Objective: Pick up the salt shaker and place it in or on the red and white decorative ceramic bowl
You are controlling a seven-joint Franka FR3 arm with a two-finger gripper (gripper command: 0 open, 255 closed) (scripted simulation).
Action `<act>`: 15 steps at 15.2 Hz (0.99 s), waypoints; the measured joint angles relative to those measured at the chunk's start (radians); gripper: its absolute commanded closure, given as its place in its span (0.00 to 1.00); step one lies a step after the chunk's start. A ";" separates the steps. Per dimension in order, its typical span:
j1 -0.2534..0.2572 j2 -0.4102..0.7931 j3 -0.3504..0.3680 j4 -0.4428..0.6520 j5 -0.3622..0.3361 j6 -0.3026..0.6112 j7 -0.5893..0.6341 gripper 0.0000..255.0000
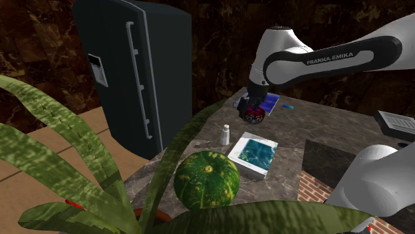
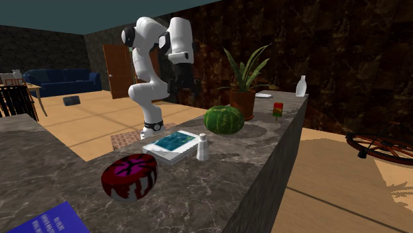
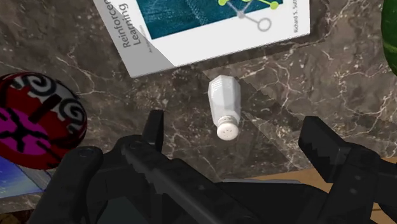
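On the marble counter [image 1: 312, 123], mid-frame, the white faceted salt shaker [image 1: 225, 133] stood, seemingly upright, just beyond the gripper's [image 3: 234, 124] wide-open, empty jaws.

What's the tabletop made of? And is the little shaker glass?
The counter looks like polished stone, likely marble: dark with pale veins. The salt shaker is plain white, faceted, with a holed cap; not see-through, so perhaps ceramic or plastic.

This is a home kitchen open to a living room. In the shoulder view a dark refrigerator [image 1: 133, 73] stands at ten o'clock from the marble surface [image 1: 312, 123]. In the second exterior view a blue sofa [image 2: 63, 79] and a wooden door [image 2: 118, 69] are at ten o'clock.
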 measured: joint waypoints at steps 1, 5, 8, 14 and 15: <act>-0.002 0.030 0.003 0.003 0.001 0.030 0.009 0.00; -0.008 0.174 0.020 -0.002 -0.002 0.184 0.054 0.00; -0.016 0.274 0.026 0.008 -0.009 0.280 0.081 0.00; -0.025 0.424 0.036 0.023 -0.033 0.420 0.124 0.00; -0.027 0.442 0.036 0.026 -0.037 0.435 0.127 0.00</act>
